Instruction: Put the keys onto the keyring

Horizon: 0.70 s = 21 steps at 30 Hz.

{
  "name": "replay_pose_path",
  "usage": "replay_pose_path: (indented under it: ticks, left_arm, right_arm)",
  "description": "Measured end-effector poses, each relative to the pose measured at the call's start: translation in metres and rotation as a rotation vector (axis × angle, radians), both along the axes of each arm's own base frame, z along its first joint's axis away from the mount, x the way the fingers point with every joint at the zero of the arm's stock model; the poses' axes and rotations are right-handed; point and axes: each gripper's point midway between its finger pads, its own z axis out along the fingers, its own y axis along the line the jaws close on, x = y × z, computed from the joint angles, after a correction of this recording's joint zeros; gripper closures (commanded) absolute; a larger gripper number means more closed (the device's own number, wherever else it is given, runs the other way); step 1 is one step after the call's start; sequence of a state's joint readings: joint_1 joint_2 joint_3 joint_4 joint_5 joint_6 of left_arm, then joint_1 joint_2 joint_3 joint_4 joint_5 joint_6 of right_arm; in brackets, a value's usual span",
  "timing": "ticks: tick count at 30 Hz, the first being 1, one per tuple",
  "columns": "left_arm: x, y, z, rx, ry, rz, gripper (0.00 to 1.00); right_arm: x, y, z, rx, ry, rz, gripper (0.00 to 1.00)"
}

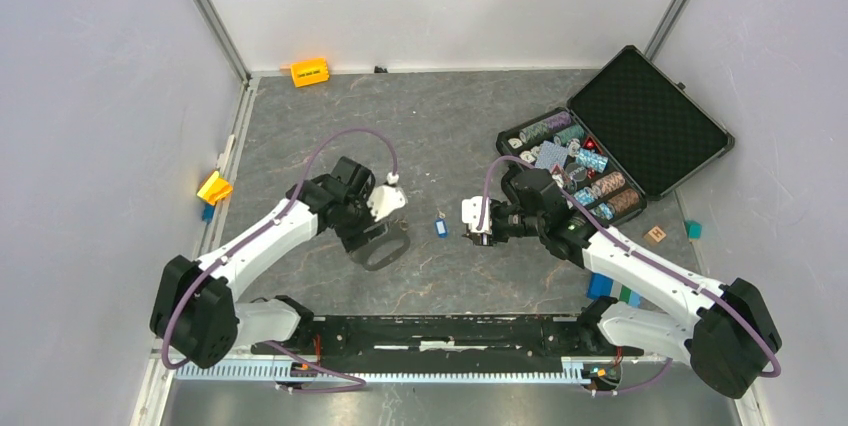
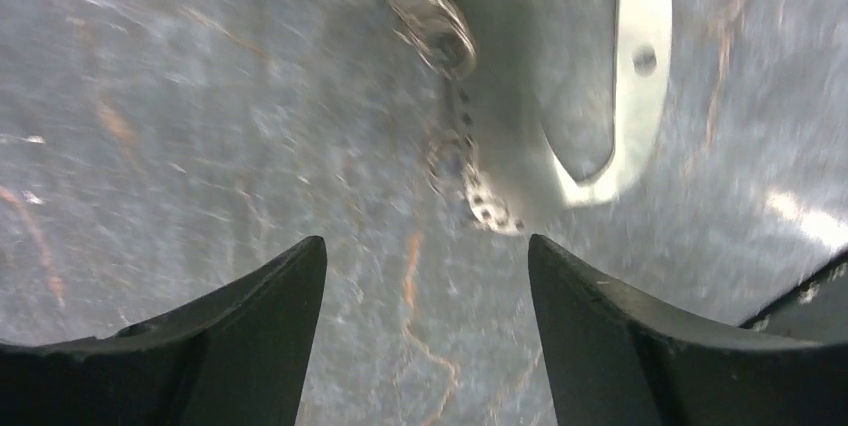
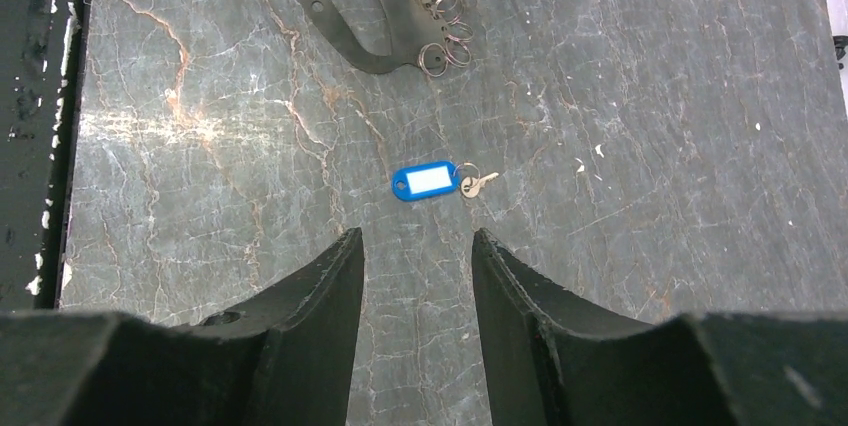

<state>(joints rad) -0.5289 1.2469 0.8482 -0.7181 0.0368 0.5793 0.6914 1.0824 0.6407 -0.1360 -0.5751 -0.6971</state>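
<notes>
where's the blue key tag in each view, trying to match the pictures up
Top external: the blue key tag lies about at the picture's centre.
Left wrist: not in it.
Right wrist: the tag sits at centre, with a small key at its right end.
Shared landmark: the metal loop plate, left of the tag from above, top of both wrist views.

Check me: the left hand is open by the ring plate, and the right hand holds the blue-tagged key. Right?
No. The right hand is open and empty: the right wrist view shows the blue-tagged key lying on the table ahead of its fingers, untouched. The left hand is open by the ring plate, as you said.
</notes>
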Motion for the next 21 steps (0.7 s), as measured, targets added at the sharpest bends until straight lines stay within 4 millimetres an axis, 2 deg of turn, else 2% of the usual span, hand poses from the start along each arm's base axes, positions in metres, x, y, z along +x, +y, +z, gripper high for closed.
replay_pose_path:
  ticks: [3, 7, 13, 21]
  left_arm:
    - [-0.022, 0.017, -0.017, 0.077, 0.062, -0.084, 0.23]
    - [-0.038, 0.028, -0.025, 0.129, 0.078, -0.254, 0.24]
    - [-0.037, 0.028, -0.032, 0.174, 0.071, -0.449, 0.26]
    - [-0.035, 0.029, -0.055, 0.223, 0.136, -0.608, 0.34]
  right_arm:
    - [-0.001, 0.0, 0.0, 0.001, 0.001, 0.003, 0.5]
    - [-0.001, 0.001, 0.0, 0.003, 0.003, 0.007, 0.5]
    - [-0.001, 0.001, 0.0, 0.002, 0.005, 0.008, 0.5]
    - [-0.002, 0.001, -0.002, -0.001, 0.008, 0.01, 0.5]
